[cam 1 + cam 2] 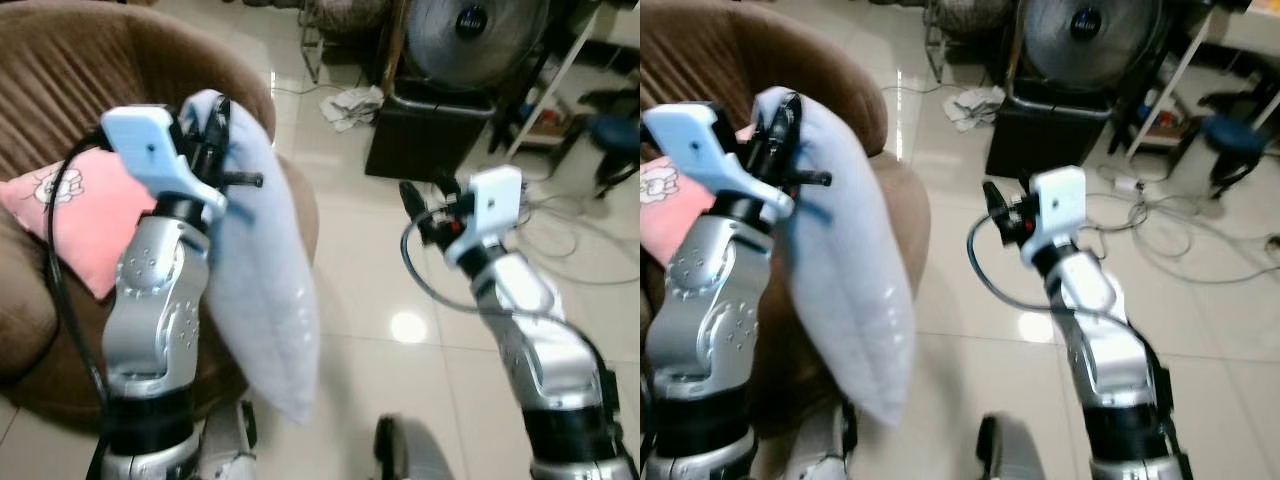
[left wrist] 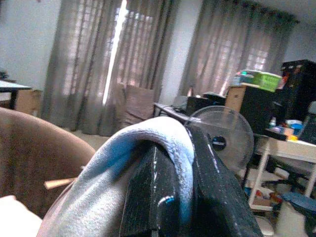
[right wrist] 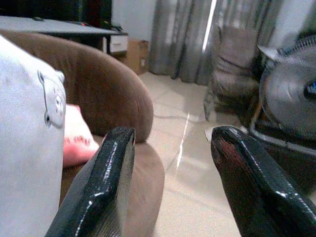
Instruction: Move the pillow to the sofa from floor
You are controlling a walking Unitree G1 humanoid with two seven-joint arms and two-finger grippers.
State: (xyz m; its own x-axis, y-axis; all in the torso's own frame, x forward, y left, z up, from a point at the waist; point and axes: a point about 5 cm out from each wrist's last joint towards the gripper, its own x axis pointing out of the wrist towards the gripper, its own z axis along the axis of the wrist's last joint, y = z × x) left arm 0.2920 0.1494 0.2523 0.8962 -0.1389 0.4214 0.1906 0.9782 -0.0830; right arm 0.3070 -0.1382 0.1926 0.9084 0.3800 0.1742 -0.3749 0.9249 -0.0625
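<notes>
Two grippers are raised in front of us. Our left gripper (image 1: 215, 125) is clenched on the top edge of the pale blue pillow (image 1: 262, 270), whose fabric bunches between the black fingers (image 2: 207, 197). We hold the pillow off the floor, hanging down over the right edge of the brown sofa (image 1: 90, 70). One pink pillow (image 1: 85, 215) lies on the sofa seat at the left. Our right gripper (image 3: 173, 182) is spread wide with nothing between its fingers, held over the tiled floor (image 1: 400, 290) near a grey fan (image 1: 470, 35).
</notes>
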